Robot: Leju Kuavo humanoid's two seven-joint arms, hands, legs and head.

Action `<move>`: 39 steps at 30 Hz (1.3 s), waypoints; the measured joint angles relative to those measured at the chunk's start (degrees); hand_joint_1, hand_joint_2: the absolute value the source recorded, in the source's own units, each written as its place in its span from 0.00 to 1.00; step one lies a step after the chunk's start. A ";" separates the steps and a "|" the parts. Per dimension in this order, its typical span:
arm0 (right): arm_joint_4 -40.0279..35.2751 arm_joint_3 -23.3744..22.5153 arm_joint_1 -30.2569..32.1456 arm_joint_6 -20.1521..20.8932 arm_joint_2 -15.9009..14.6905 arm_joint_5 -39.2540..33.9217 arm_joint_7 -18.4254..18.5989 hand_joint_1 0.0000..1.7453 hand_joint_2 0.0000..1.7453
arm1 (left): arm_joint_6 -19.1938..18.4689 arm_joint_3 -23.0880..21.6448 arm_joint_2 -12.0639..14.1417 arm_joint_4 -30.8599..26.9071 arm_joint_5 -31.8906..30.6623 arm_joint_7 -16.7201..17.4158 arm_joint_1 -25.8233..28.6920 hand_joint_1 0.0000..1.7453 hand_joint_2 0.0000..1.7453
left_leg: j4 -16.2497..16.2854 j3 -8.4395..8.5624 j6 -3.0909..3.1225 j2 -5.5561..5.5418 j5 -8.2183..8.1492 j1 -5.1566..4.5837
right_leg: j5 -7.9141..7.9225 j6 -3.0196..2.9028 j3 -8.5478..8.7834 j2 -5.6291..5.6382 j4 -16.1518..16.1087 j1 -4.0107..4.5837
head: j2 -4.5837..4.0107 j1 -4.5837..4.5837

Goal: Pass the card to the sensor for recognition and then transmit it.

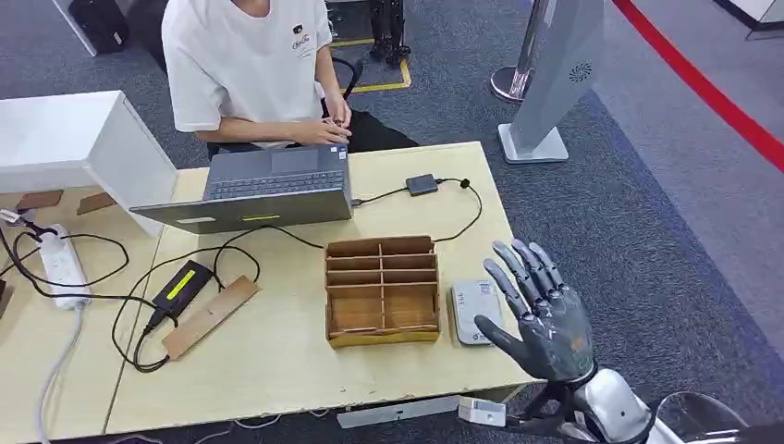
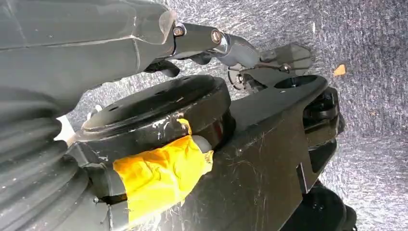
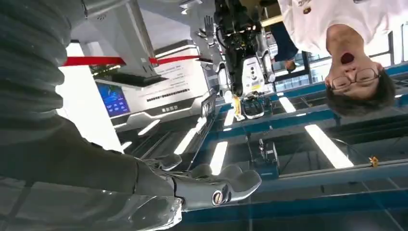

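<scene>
A small grey sensor pad [image 1: 470,311] lies flat near the table's right edge, just right of a wooden slotted box [image 1: 382,289]. My right hand [image 1: 538,313] is raised over that edge with its dark fingers spread and nothing in it, and it covers the pad's right side. In the right wrist view the same hand [image 3: 211,190] points up at the ceiling, thumb stretched out and empty. My left hand [image 2: 144,43] hangs down by the carpet floor, with one finger [image 2: 226,43] held out straight and nothing in it.
A person in a white T-shirt [image 1: 245,65] sits at the far side, hands together behind a grey laptop [image 1: 268,190]. Cables, a black charger [image 1: 183,285], a power strip [image 1: 63,266] and a wooden strip [image 1: 211,315] lie on the left half of the table [image 1: 277,361]. A grey sign stand [image 1: 545,83] is on the carpet at the right.
</scene>
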 joint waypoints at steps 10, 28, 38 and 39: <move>-1.11 0.72 5.90 0.63 0.68 -4.72 -1.86 0.00 1.00 | 0.74 0.75 -0.33 0.00 -0.37 0.13 -0.02 0.00 1.00 | 0.00 0.01 0.00 0.00 0.00 0.00 | 0.00 0.00 0.03 -0.02 0.00 0.00 | 0.00 -0.02; 7.78 6.69 3.88 7.04 5.33 -15.74 -4.96 0.00 1.00 | 0.39 1.16 -0.42 0.00 -1.68 1.03 -0.15 0.00 1.00 | -0.03 0.01 -0.04 0.01 0.03 0.03 | 0.00 -0.01 0.04 -0.01 0.03 0.02 | 0.00 -0.02; 16.99 9.55 -1.62 8.46 10.03 -16.32 -5.18 0.00 1.00 | 0.02 1.16 -0.41 0.00 -3.39 1.03 -0.38 0.00 1.00 | -0.03 0.01 -0.06 0.02 0.04 0.04 | 0.01 -0.02 0.04 0.00 0.06 0.02 | 0.00 -0.02; 18.06 10.06 -2.66 8.63 10.38 -15.91 -4.92 0.00 1.00 | -0.02 1.16 -0.42 0.00 -3.63 1.03 -0.44 0.00 1.00 | -0.03 0.04 -0.06 0.03 0.04 0.04 | 0.02 -0.03 0.04 0.03 0.06 0.02 | 0.00 -0.02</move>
